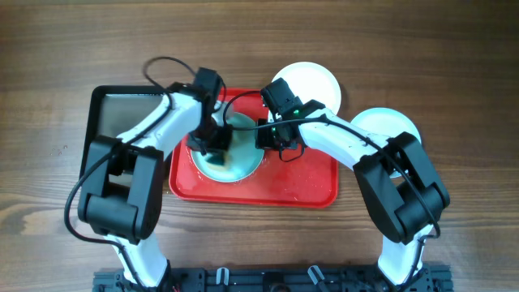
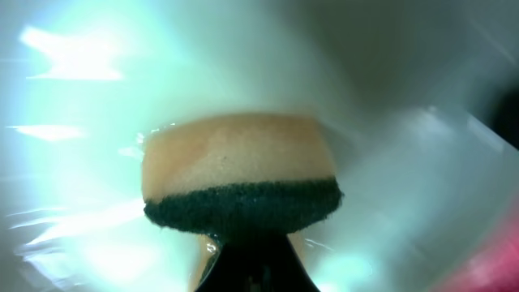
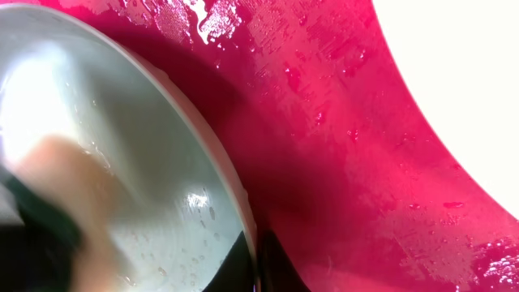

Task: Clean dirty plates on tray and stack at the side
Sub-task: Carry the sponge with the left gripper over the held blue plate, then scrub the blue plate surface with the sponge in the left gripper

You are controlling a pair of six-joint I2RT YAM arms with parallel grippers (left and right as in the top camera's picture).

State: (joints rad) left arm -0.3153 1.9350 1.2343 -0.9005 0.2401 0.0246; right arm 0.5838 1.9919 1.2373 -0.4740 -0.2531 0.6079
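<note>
**Two robot arms work on a mint plate on the red tray**

From above we see a wooden table (image 1: 454,65) with a red tray (image 1: 308,182) at its middle. A mint plate (image 1: 243,166) lies on the left half of that tray. Both arms reach in over it.

The left gripper (image 1: 212,148) is above the plate's left part. In its wrist view we find its jaws pressed onto a sponge (image 2: 239,174), orange with a dark green scouring layer. The sponge sits against the pale, shiny plate surface.

The right gripper (image 1: 272,136) is at the plate's right edge. In its wrist view we see its jaws pinching the rim, and the tray floor beside it glistens with droplets.

A white plate (image 1: 312,81) lies over the tray's far right corner. A pale plate (image 1: 381,123) lies to the tray's right, partly under the right arm. A black tray (image 1: 122,105) sits just left of the red one, partly hidden by the left arm.
</note>
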